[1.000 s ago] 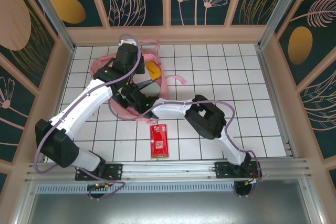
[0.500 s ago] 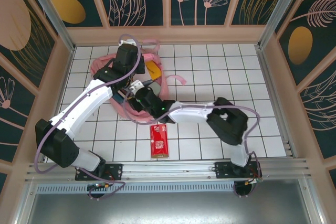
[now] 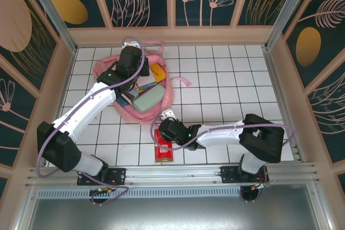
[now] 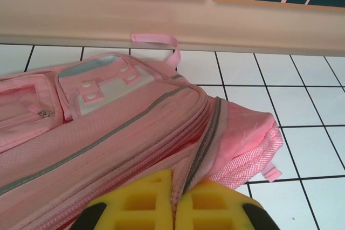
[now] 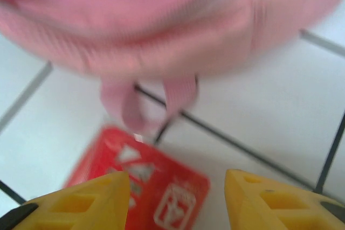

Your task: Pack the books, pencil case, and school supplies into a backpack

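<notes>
From above, the pink backpack (image 3: 108, 68) lies on the far left part of the white tiled bench (image 3: 226, 79) with its mouth gaping towards the near side. The mint-green pencil case (image 3: 148, 99) rests in that opening, and a yellow book (image 3: 157, 71) sits just beyond it, also inside. The left arm (image 3: 89, 103) reaches across the bag, and its wrist covers the fingers, so from up here I cannot tell how they stand. The red packet (image 3: 163, 152) lies flat near the front edge of the bench, apart from the bag. The right end effector (image 3: 163, 136) hangs over its far end, between the packet and the bag.

The left wrist camera supplies what the arm hides from above. The left end effector (image 4: 173, 206) has its yellow fingers (image 4: 135, 206) pressed together, clamped on the backpack's zipped edge where the grey zip line runs down between them. This view also gives the bag's front pockets, a pale strip and the carry handle (image 4: 156, 39) lying towards the back wall (image 4: 172, 17).

The right wrist camera is blurred but close. The right end effector's yellow fingers (image 5: 81, 203) stand well apart, holding nothing. Between them lies the far end of the red packet, its white markings just legible, which the overhead view cannot resolve. Ahead, the pink bulk of the backpack fills the top, and a strap loop (image 5: 126, 106) hangs down to the packet's far corner. Whether it touches is unclear.
</notes>
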